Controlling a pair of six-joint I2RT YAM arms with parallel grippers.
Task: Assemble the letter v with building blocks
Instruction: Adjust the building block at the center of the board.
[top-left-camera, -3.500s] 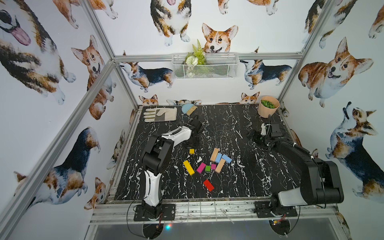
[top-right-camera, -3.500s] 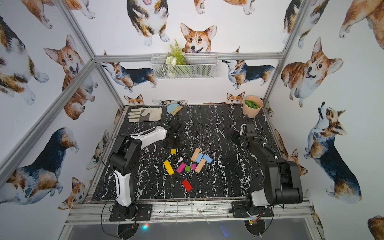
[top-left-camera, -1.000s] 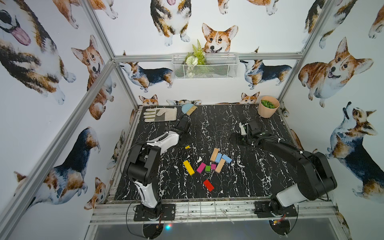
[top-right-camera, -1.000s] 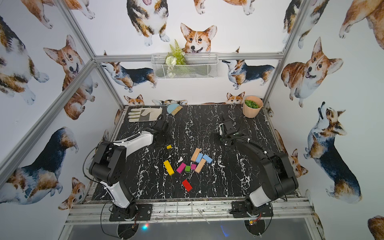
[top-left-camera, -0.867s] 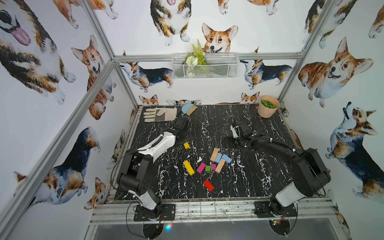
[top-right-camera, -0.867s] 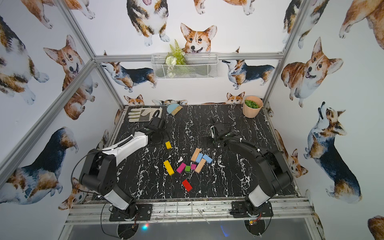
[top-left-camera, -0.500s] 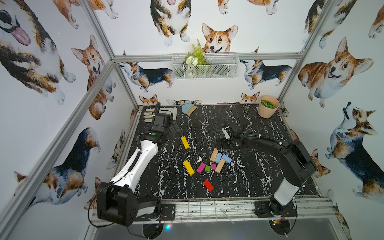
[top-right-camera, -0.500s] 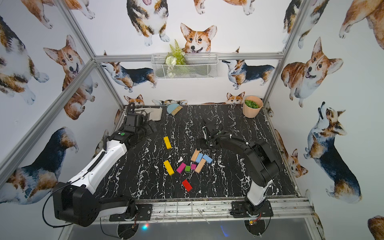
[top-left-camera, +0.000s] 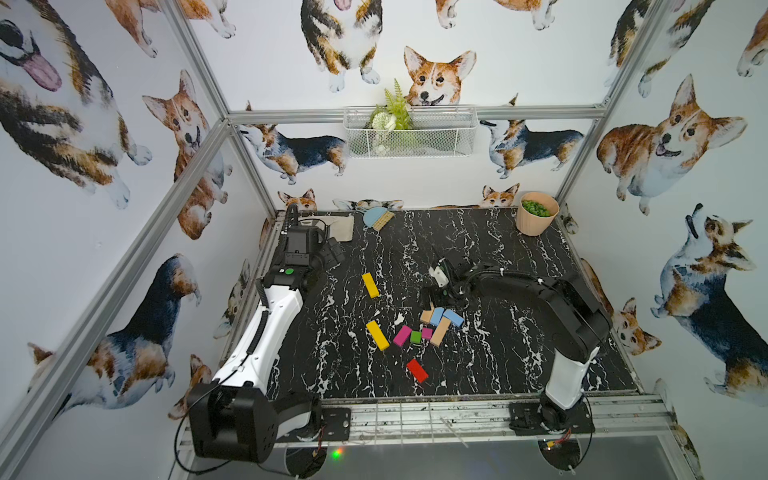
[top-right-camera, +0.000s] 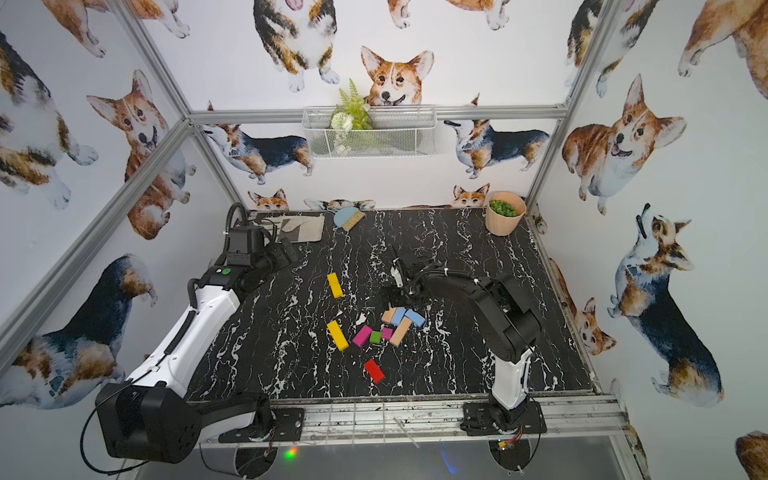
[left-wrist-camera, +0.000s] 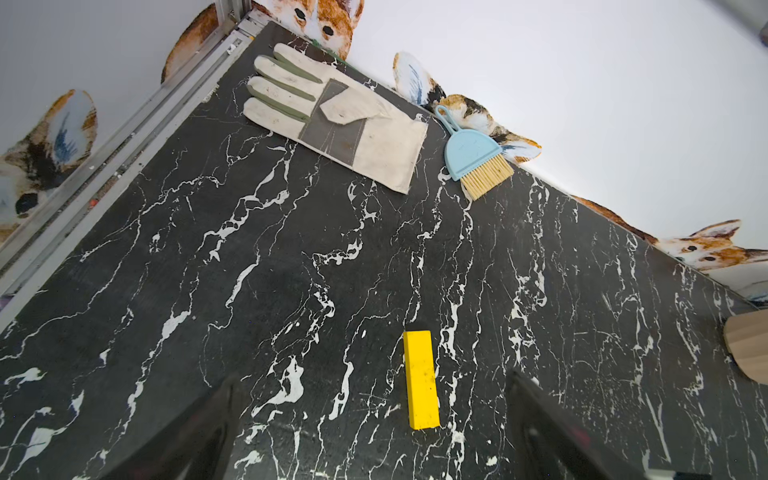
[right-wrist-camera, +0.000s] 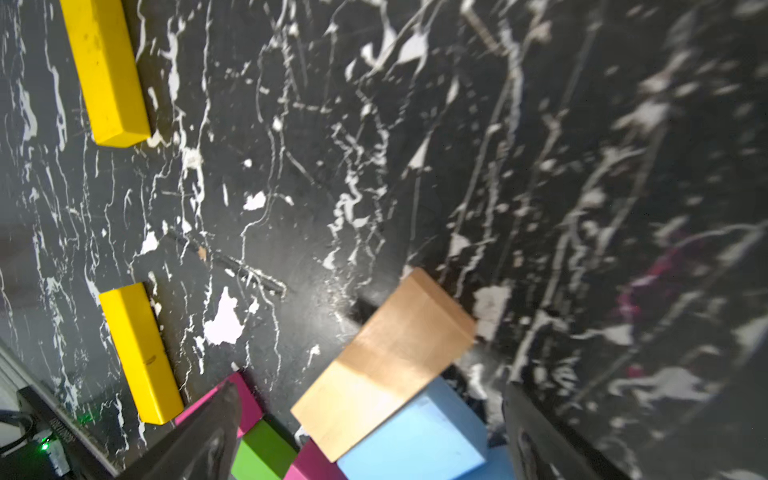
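Moved since the earlier frames is one yellow bar (top-left-camera: 370, 285), now laid flat on the table (top-left-camera: 519, 353) away from the heap. The left fingers (left-wrist-camera: 195, 432) have been drawn back from it toward the far left corner, and the right fingers (right-wrist-camera: 536, 436) have been brought in over the heap's far end.

Nearest the table's front edge, a red block (top-left-camera: 417, 370) is seen alone, well short of the right fingers. Closer to them, a second yellow bar (top-left-camera: 377, 335), a magenta bar (top-left-camera: 402, 336), a green stub (top-left-camera: 416, 337), a small magenta stub (top-left-camera: 427, 333) and a long tan bar (top-left-camera: 440, 331) are spread in a loose row. Right at those fingers, a light blue block (top-left-camera: 436, 316), a second light blue block (top-left-camera: 453, 318) and a short tan block (right-wrist-camera: 386, 365) are bunched together.

The right fingers are spread wide with nothing gripped. The short tan block is framed between them, though the wrist view is blurred and contact cannot be judged. The left fingers are likewise parted and empty. The moved yellow bar is seen ahead of them, well apart in both top views.

Farther ahead of the left fingers, a work glove (left-wrist-camera: 345, 124) and a blue hand brush (left-wrist-camera: 473, 158) are laid at the table's far edge. A pot of greenery (top-left-camera: 536, 218) is stood well beyond the right fingers.
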